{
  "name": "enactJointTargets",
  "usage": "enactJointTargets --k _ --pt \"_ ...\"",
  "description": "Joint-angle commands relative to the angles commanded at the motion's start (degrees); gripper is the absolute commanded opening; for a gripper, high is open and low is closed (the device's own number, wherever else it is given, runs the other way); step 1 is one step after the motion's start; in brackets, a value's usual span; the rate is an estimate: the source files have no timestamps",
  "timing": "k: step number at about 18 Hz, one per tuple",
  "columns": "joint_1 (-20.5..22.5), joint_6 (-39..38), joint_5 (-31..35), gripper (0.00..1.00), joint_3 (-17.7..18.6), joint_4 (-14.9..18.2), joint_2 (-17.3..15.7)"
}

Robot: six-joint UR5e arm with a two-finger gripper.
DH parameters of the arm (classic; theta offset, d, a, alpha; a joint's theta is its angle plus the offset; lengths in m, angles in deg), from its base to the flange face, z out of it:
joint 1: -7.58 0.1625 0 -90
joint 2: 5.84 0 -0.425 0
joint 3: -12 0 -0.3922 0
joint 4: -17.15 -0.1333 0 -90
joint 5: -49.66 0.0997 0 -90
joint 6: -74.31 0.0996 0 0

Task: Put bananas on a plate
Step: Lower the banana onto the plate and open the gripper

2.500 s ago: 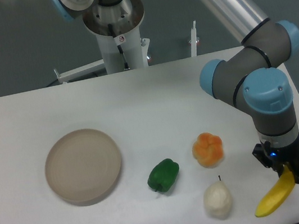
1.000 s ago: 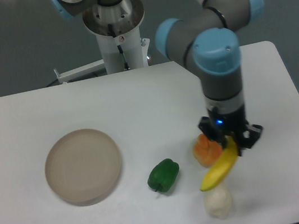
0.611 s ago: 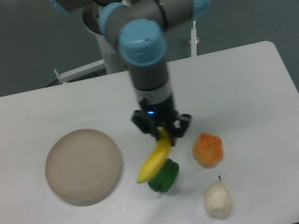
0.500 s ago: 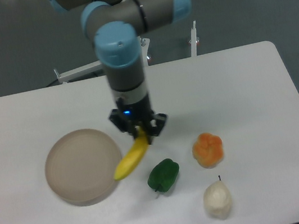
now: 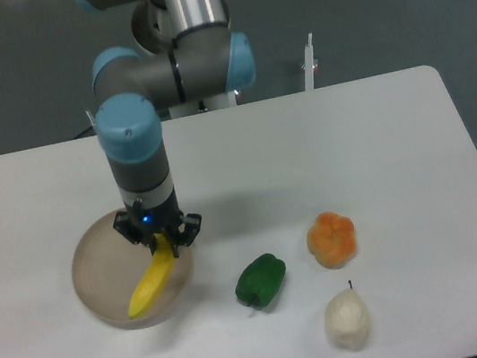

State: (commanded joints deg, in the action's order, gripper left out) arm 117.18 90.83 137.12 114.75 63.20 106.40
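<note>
The bright yellow curved banana (image 5: 149, 286) hangs from my gripper (image 5: 161, 243), which is shut on its upper end. It is over the right half of the round beige plate (image 5: 98, 267) at the left of the table. The banana's lower tip points down-left over the plate. I cannot tell whether it touches the plate's surface. The arm's wrist hides the plate's upper right rim.
A green bell pepper (image 5: 261, 281) lies just right of the plate. An orange lobed fruit (image 5: 332, 240) and a white pear-shaped item (image 5: 347, 319) sit further right. The arm's base column (image 5: 187, 24) stands at the back of the white table (image 5: 351, 143).
My gripper has carried the banana from the table's right front, across the other fruit, leftward to above the plate. The other objects have not moved.
</note>
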Motion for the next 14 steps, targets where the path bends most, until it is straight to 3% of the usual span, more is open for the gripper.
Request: enactJointTargets --k 9,14 --pt "-2.11 2.9 0.09 0.19 3.34 -0.18 -0.7" --pt "-2.81 3.78 1.58 0.19 4.4 -2.29 0.35"
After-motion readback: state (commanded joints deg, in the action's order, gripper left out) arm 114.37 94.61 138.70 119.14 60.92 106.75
